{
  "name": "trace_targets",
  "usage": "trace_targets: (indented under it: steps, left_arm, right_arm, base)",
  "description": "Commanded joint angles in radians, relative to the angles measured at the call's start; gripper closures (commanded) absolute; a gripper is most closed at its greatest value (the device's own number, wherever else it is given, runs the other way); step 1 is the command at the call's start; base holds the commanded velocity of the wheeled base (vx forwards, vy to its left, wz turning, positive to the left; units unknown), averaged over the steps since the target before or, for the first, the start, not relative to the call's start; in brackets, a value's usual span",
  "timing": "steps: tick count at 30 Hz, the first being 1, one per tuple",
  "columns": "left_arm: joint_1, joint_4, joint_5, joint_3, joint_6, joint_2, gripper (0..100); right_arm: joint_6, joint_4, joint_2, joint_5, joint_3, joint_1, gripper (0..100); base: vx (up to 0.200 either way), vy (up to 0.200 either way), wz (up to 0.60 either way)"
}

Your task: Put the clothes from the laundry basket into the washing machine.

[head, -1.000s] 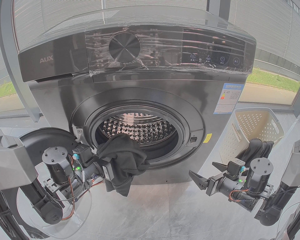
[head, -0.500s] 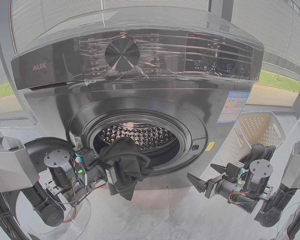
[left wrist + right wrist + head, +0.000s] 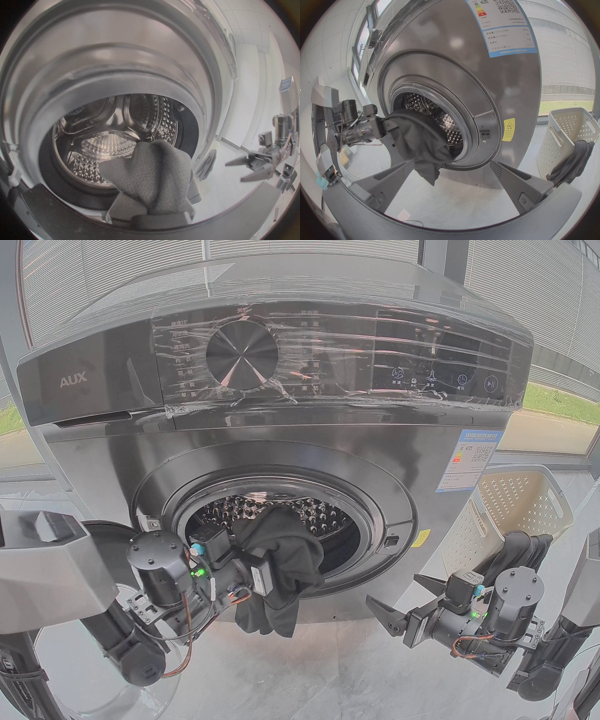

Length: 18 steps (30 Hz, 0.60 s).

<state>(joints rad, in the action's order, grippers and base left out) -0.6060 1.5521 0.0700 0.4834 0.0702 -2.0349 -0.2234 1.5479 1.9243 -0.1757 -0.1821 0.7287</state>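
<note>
The left gripper (image 3: 270,577) is clamped on a crumpled black cloth garment (image 3: 284,552), which it holds at the mouth of the dark grey, front-loading metal washing machine (image 3: 281,434). In the head view the garment sits at about 6 o'clock on the round door opening. Its upper folds lie over the lower rim and in front of the perforated steel drum (image 3: 315,515), and its loose end hangs down outside, below the rim, above the pale grey marbled floor (image 3: 350,665). The left wrist view looks straight into the drum, with the bunched fabric pinched between the fingers just short of the dark rubber seal. The machine's round glass door (image 3: 103,540) stands swung open at about 8 o'clock from the opening, behind the left arm. The right gripper (image 3: 400,594) hangs at about 4 o'clock from the opening, well apart from the garment, with its two dark fingers spread wide and nothing between them. Farther out at roughly 3 o'clock, beside the machine, stands the cream perforated plastic laundry basket (image 3: 522,490). More dark clothes (image 3: 519,549) are draped over its near rim (how many pieces cannot be told).
</note>
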Motion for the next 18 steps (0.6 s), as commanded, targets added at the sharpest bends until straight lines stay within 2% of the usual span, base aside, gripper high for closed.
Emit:
trace_targets:
  steps: [1,10,14,18]
  left_arm:
    - [0.031,-0.009,0.013,0.23,0.006,-0.206,100]
    - [0.043,-0.024,0.09,0.455,0.008,-0.35,100]
    - [0.066,-0.06,0.1,0.518,0.008,-0.384,100]
    - [0.104,-0.093,0.099,0.638,-0.02,-0.455,100]
  right_arm:
    - [-0.004,0.001,-0.002,-0.002,0.046,0.049,0]
    - [-0.008,0.0,0.005,-0.008,0.047,0.077,0]
    - [-0.008,0.0,0.007,-0.008,0.047,0.077,0]
    - [-0.011,0.0,0.009,-0.007,0.053,0.077,0]
  base:
    - [0.0,0.0,0.0]
    - [0.0,0.0,0.0]
    - [0.0,0.0,0.0]
    - [0.0,0.0,0.0]
